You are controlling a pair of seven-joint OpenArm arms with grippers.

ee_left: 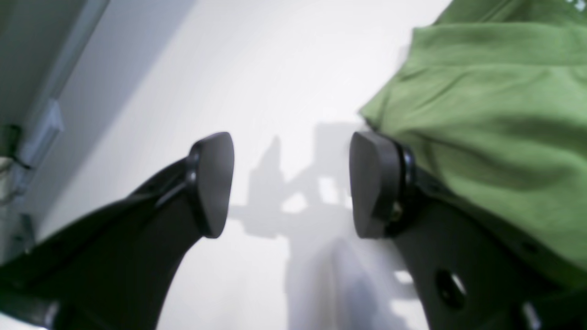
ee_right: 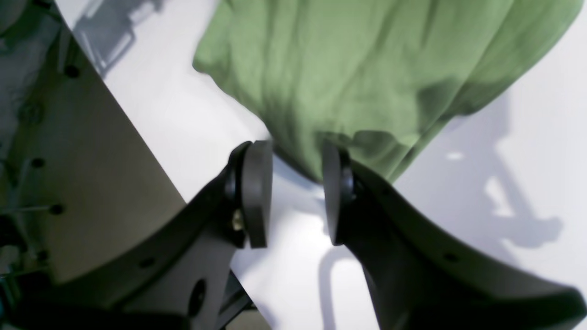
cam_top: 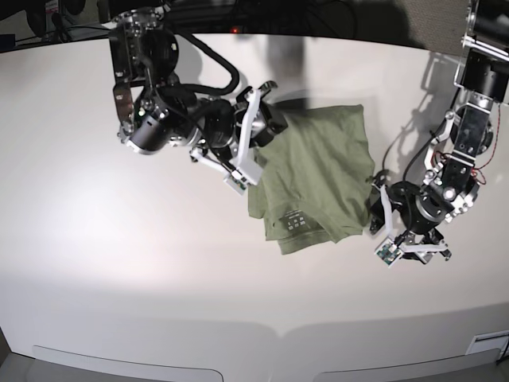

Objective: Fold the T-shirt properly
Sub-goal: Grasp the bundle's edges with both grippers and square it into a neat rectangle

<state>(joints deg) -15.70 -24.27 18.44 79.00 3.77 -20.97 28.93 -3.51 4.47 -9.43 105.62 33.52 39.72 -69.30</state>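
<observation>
On the base view's left, the right gripper stands at the T-shirt's upper left edge, jaws partly apart. The green cloth's edge hangs just beyond the pads, with white table visible in the gap; nothing is clamped. The T-shirt lies bunched and partly folded at the table's centre, white label print facing up near its front edge. On the right, the left gripper sits just beside the cloth's right edge, jaws wide apart, holding nothing.
</observation>
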